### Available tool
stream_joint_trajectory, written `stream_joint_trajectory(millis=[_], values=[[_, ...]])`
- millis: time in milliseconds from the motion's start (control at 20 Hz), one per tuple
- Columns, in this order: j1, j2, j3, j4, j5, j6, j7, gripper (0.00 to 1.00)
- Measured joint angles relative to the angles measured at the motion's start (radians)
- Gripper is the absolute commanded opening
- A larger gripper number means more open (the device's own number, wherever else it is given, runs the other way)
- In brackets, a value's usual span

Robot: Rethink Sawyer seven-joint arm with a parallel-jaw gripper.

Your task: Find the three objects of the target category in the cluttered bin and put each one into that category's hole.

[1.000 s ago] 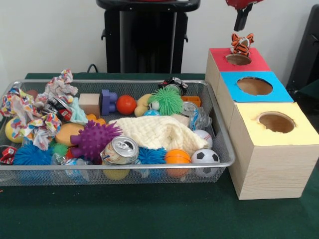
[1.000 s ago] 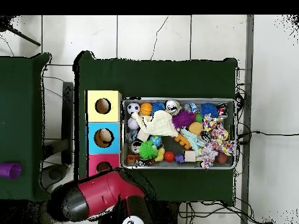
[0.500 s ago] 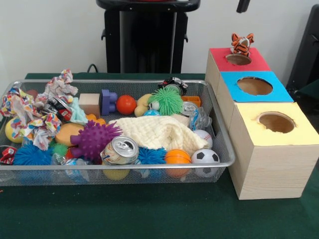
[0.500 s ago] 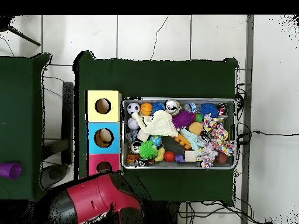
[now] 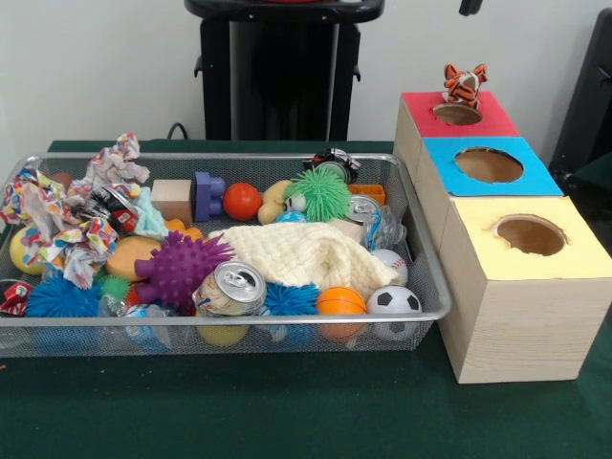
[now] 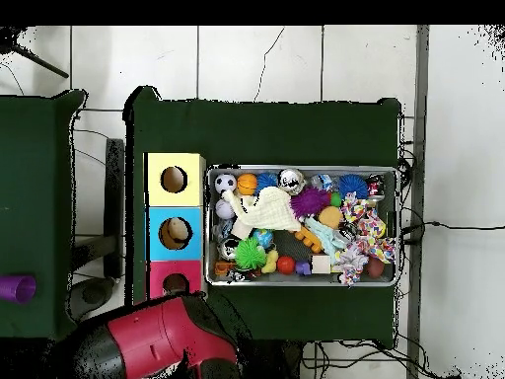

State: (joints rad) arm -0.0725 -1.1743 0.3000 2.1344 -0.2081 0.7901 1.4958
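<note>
Only the dark tip of the pincer [image 5: 469, 7] shows in the front view, at the top edge toward 1 o'clock, above the boxes; we cannot tell whether it is wide or narrow. From overhead we see what the front view hides: the red and black arm [image 6: 158, 341] lying low at 7 o'clock, just below the red-topped box [image 6: 175, 279] and clear of the bin.

We see a small tiger toy [image 5: 465, 83] in the front view, upright at the far rim of the red box's hole [image 5: 457, 114], its long axis vertical and its striped face turned toward the camera. Overhead it is hidden from us by the arm. Overhead does show a pale round thing [image 6: 176, 232] inside the hole of the blue-topped box [image 6: 175, 233], which the front view's angle does not reveal. The yellow-topped box [image 5: 528, 287] is nearest the front camera, the three standing in a touching row on the green table [image 5: 306, 411].

Just beside the boxes sits the wire mesh bin [image 5: 421, 258], crowded. We pick out a cream cloth [image 5: 306, 253] in the middle, a drinks can [image 5: 229, 289] tilted at 6 o'clock, a purple spiky ball [image 5: 180, 268] beside it, a soccer ball [image 5: 394, 301] at 4 o'clock, a green spiky ball [image 5: 318, 194] toward 1 o'clock and crumpled patterned paper [image 5: 57, 225] at 9 o'clock.
</note>
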Motion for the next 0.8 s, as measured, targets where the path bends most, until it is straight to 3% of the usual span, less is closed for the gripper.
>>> stream_joint_trajectory(millis=[800], values=[[-0.018,0.055,0.000,0.010,-0.001,-0.165,0.000,0.00]])
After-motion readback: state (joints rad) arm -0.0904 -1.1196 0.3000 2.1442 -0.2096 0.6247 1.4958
